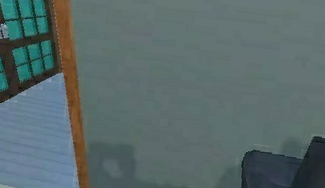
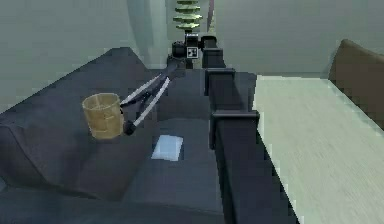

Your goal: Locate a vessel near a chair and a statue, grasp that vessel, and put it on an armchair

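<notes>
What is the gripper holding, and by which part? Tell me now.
Cannot be told: the gripper reaches the tan vessel at its rim side, but the vessel may rest on the dark cushioned seat behind it.

My arm (image 2: 232, 120) reaches out as a dark square bar, rising from the bottom edge of the arm side view toward the upper middle. At its far end sit my two white marker squares (image 2: 190, 48), with my gripper (image 2: 128, 112) to their left. From its dark body, two thin fingers (image 2: 148, 106) slant down toward the lower left. I cannot tell whether I hold anything.
</notes>
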Robot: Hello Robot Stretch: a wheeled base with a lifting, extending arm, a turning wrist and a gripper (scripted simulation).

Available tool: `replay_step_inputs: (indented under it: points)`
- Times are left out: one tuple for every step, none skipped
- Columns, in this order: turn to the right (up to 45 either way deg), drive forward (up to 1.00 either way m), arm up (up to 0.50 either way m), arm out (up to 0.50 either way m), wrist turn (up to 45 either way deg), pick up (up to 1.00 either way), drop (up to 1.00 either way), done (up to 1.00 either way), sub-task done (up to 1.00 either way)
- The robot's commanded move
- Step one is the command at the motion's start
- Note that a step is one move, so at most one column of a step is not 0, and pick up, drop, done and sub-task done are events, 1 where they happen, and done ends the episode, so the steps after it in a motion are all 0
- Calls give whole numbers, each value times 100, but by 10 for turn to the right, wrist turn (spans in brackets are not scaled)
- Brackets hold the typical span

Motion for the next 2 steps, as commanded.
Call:
replay_step_inputs:
  points:
    - [0,0,0,0,450,0,0,0,0]
    - [0,0,0,0,450,0,0,0,0]
